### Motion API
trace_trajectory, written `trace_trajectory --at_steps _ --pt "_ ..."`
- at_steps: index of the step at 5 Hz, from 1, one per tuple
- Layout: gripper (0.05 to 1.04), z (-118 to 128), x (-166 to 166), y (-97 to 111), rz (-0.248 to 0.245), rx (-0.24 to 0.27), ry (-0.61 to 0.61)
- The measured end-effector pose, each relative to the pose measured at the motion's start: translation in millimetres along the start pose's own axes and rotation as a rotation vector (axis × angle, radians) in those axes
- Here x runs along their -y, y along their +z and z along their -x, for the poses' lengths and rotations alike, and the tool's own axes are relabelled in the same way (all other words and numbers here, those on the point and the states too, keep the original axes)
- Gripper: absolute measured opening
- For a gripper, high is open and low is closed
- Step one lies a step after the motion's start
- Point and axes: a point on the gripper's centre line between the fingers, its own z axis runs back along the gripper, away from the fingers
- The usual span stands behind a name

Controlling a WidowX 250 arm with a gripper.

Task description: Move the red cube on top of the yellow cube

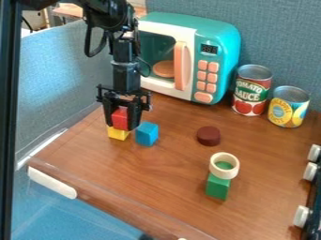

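Directly above the yellow cube [118,134], toward the left of the counter [144,178], holds the red cube [119,118] upright in the gripper [121,123], narrowed to the cube's width by the fingers [134,117]. Looks set on the yellow cube's top face; cannot tell full contact from a slight gap. Shows the yellow cube's lower front just beneath the fingertips.

Just right of the yellow cube, shows the blue cube [147,134], close beside the right finger. Lies near the counter's left edge with all three cubes, well apart from the front corner. Farther right, across a stretch of wood grain, comes to a dark red disc [209,136]. Nearer the front, rises to a wooden ring [225,175] on a green block [217,187], with green visible through the hole.

Behind the gripper, backs onto a teal toy microwave [216,35] with an orange handle, orange buttons and a small dark display. Right of the microwave, continues with a tomato can [252,89], printed in large lettering, and a yellow-labelled can [289,107], also printed. At the right border, ends in white knobs [301,216].
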Motion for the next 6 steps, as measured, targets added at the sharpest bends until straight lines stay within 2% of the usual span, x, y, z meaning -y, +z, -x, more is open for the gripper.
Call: trace_trajectory --at_steps 3,5,6 --pt "0.610 -3.5 -8.6 10.7 0.018 0.007 0.023" --pt "0.610 -6.6 -15.5 24.8 0.003 0.019 0.029" --pt "0.610 -3.4 -25.5 25.5 -0.024 0.006 0.042"
